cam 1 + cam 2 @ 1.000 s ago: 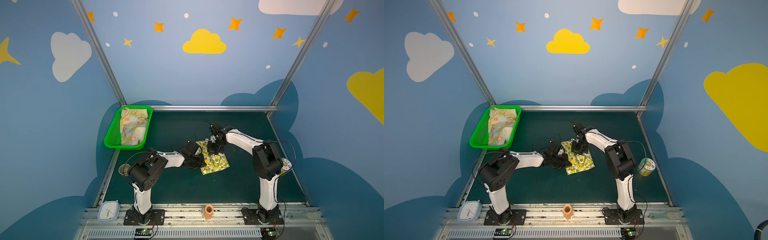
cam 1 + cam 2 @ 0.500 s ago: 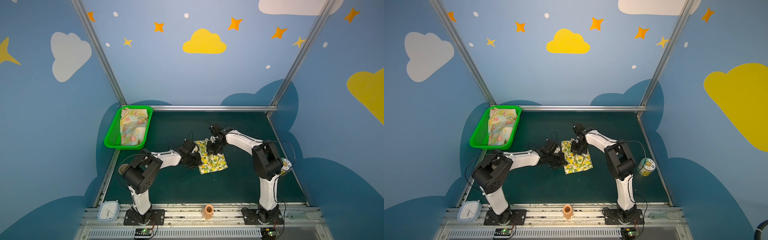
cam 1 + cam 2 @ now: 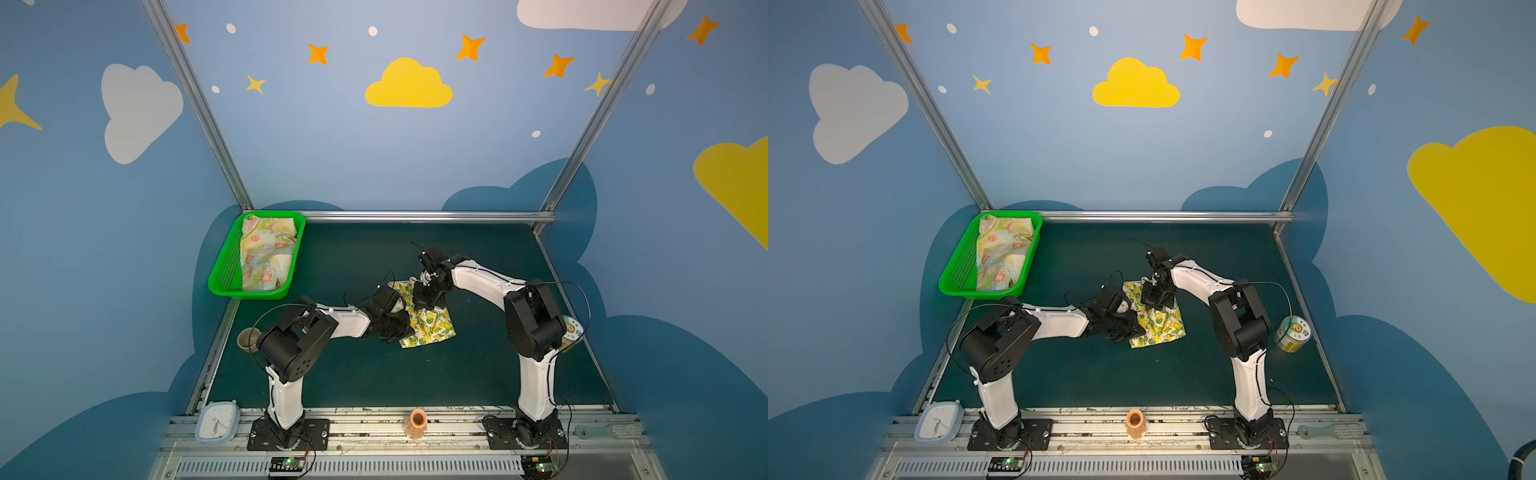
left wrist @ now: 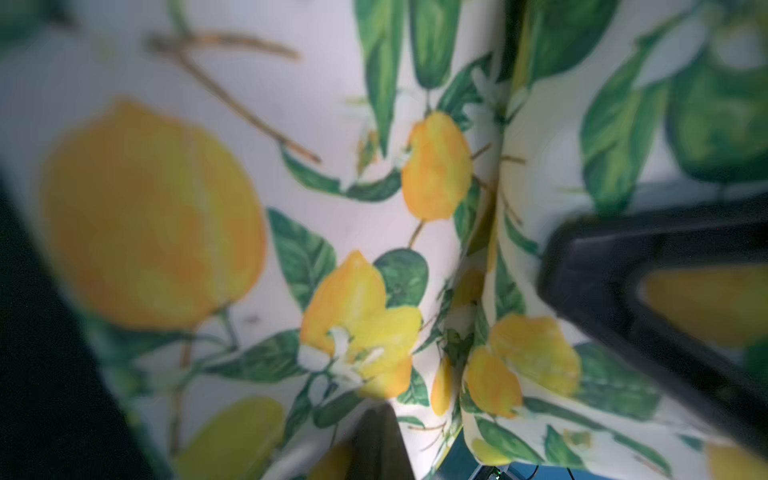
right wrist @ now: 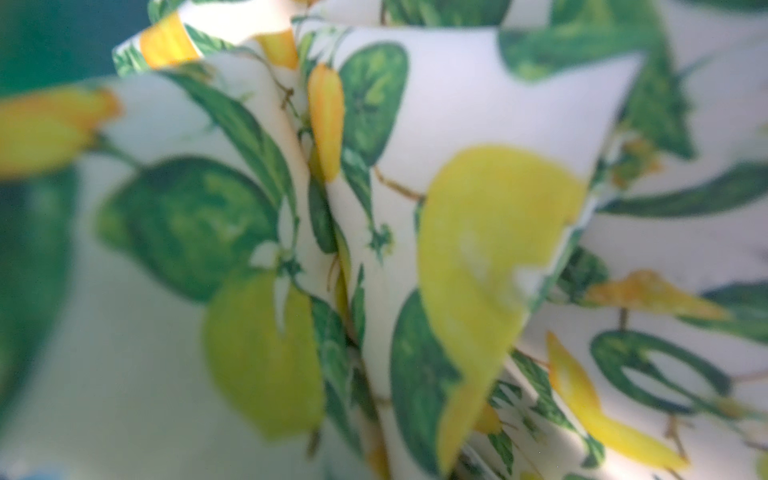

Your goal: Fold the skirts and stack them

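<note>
The cream lemon-print skirt (image 3: 430,328) (image 3: 1158,326) lies bunched on the green mat mid-table. My left gripper (image 3: 399,322) (image 3: 1128,326) is at its left edge, and my right gripper (image 3: 424,297) (image 3: 1152,299) is at its far edge. Both are shut on that cloth. Lemon fabric (image 4: 374,249) (image 5: 457,208) fills both wrist views. In the left wrist view it drapes round one dark finger (image 4: 378,444); the right gripper's fingers are hidden. The pale yellow flowered skirt (image 3: 266,255) (image 3: 1000,253) lies crumpled in the basket.
The green basket (image 3: 222,276) (image 3: 955,278) stands at the back left. A cup (image 3: 248,338) sits by the left arm and a tin (image 3: 1292,332) by the right arm. A clock (image 3: 217,426), an orange vase (image 3: 417,422) and a brush (image 3: 602,432) lie on the front rail.
The left arm swung a little left and came back. The lemon skirt shifted slightly with it. The right arm has barely moved.
</note>
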### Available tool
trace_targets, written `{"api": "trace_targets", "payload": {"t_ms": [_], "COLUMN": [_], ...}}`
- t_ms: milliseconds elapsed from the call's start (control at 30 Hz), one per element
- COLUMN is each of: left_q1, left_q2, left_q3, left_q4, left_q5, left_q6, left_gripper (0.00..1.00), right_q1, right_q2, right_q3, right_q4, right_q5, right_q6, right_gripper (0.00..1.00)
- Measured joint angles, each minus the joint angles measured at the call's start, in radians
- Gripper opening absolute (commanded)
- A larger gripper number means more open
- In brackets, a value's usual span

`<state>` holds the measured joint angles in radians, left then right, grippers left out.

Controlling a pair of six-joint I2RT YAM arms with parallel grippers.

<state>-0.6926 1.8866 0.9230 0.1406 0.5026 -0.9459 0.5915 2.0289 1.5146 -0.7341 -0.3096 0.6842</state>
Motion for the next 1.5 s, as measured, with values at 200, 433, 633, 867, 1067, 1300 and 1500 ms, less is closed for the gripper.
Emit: {"api": "trace_targets", "payload": {"t_ms": [200,433,633,867,1067,1300,1500], "left_q1": [-0.004,-0.004,-0.009,-0.01,0.01,0.04,0.04], "left_q2": [0.002,0.002,-0.028,-0.109,-0.179,-0.177,-0.135], "left_q3": [-0.005,-0.013,-0.024,-0.027,-0.037,-0.053,-0.058], "left_q4": [0.018,0.032,0.0,-0.128,-0.172,-0.185,-0.17], "left_q5": [0.001,0.002,-0.018,-0.048,-0.068,-0.079,-0.076], "left_q6": [-0.014,-0.02,-0.027,-0.015,-0.011,-0.001,-0.001], "left_gripper": [0.04,0.04,0.04,0.04,0.04,0.04,0.04], "right_q1": [0.0,-0.001,-0.006,-0.008,-0.008,-0.008,-0.008], "right_q2": [0.0,0.005,0.024,0.026,0.026,0.026,0.023], "right_q3": [0.0,-0.017,-0.038,-0.051,-0.055,-0.056,-0.056], "right_q4": [0.028,0.091,0.129,0.146,0.151,0.142,0.124], "right_q5": [-0.031,-0.068,-0.076,-0.073,-0.065,-0.032,0.002], "right_q6": [0.024,0.069,0.098,0.104,0.105,0.104,0.1], "right_gripper": [0.0,0.0,0.0,0.0,0.0,0.0,0.0]}}
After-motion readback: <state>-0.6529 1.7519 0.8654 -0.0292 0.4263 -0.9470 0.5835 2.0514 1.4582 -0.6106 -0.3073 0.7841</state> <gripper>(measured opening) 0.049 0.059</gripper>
